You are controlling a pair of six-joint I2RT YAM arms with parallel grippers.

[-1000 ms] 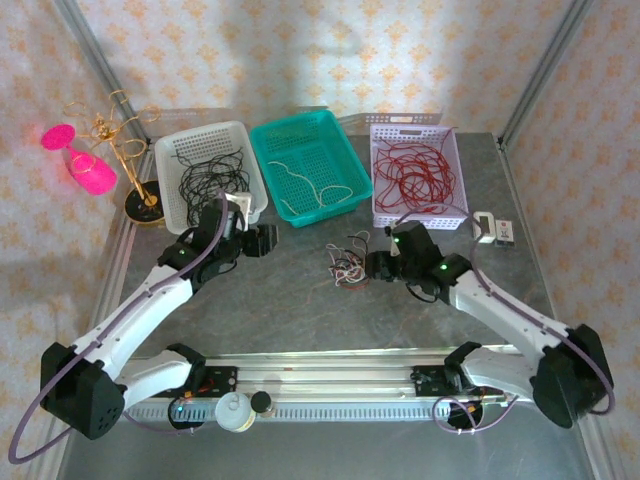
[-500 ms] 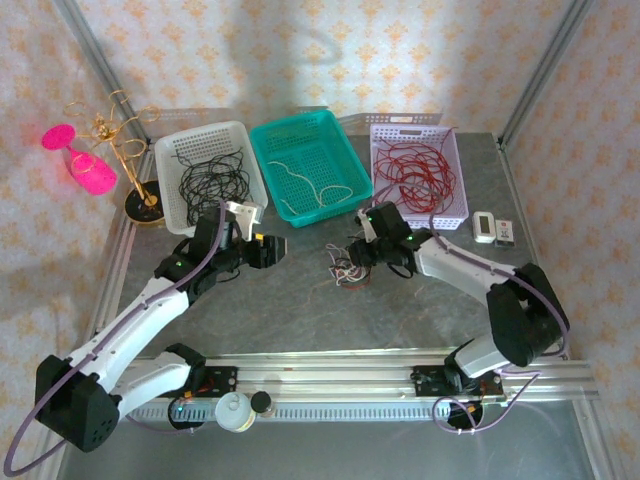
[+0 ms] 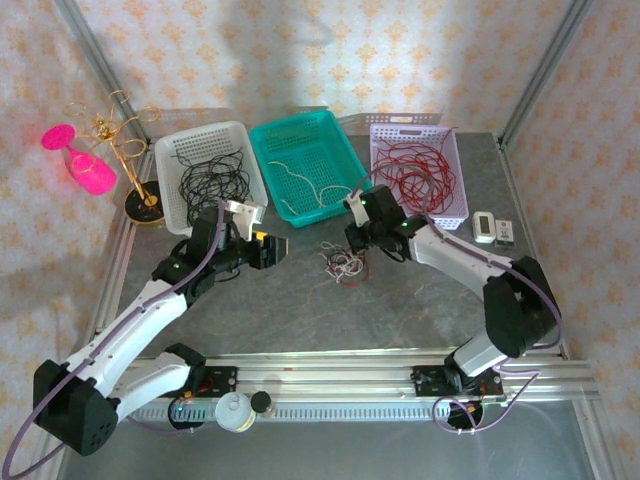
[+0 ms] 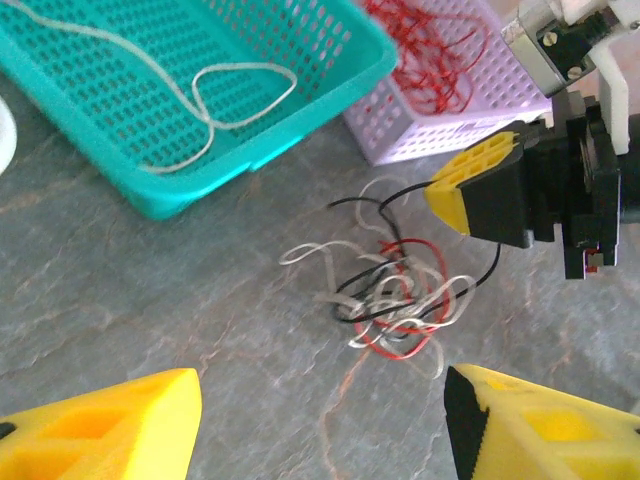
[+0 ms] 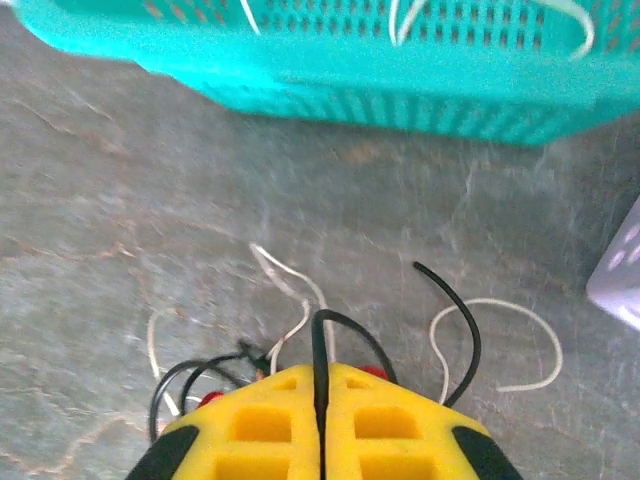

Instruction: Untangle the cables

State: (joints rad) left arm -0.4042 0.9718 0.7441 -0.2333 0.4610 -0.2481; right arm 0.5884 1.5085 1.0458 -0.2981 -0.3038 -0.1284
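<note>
**Finding: counter-hold needed before any pull**

The cable clump point(image 4: 395, 300) lies on the table point(image 4: 150, 300) just in front of the teal basket point(image 4: 280, 140). The right end effector point(image 5: 320, 385) is pinched closed on a black strand point(image 5: 318, 345) at the clump's edge. The left end effector point(image 4: 322, 400) hangs wide open and empty, near the clump. Recommended: left pins the clump while right draws slowly away from the basket.

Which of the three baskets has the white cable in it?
The middle, teal basket holds the white cable. The white basket left of it holds black cables, the lilac basket red cables.
</note>
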